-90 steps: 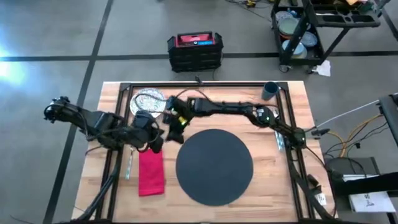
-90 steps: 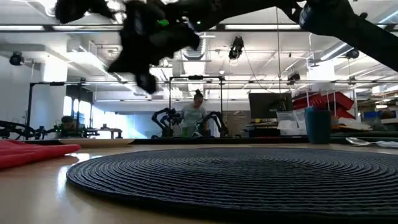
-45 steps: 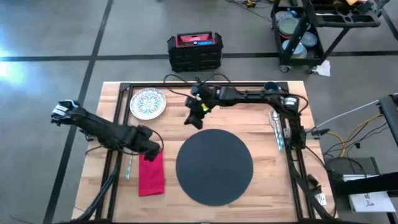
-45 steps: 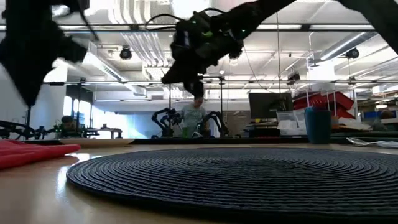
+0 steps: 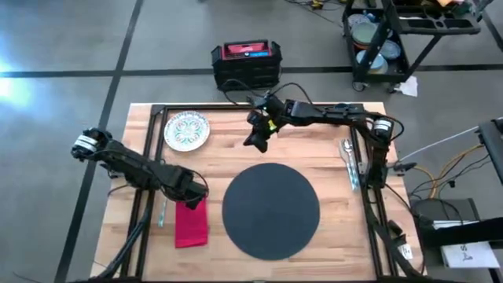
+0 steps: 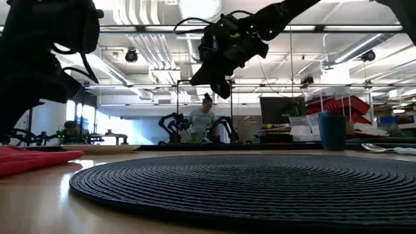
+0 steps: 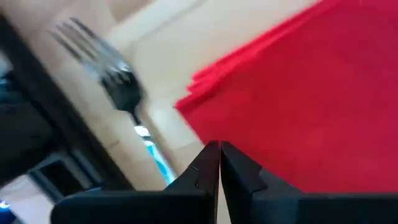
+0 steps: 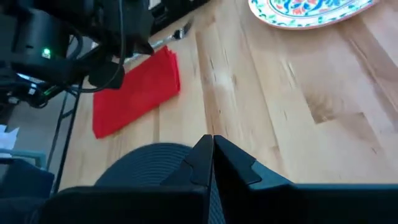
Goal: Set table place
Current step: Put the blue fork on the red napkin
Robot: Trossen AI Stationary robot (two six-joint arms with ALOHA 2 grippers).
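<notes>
The right gripper [image 5: 256, 141] hangs above bare wood of the table [image 5: 314, 153] between the plate [image 5: 186, 130] and the mat [image 5: 270, 210], its fingers [image 8: 214, 163] pressed together on nothing; a second ago it was over by the left arm near the napkin, and it has since swung back toward the table's far middle; the left gripper [image 5: 191, 193] has drawn in and sits at the far end of the napkin [image 5: 190, 221], its fingers [image 7: 217, 165] shut tight just above the red cloth, holding nothing; the fork [image 5: 162, 211] lies beside the napkin's outer edge, along the black rail; the plate, partly covered by the arms a second ago, now shows whole at the far left corner; the mat lies bare at the middle; silver cutlery [image 5: 348, 163] rests by the right rail; the cup [image 6: 332, 131] stands at the far right, hidden behind the right arm in the high view.
</notes>
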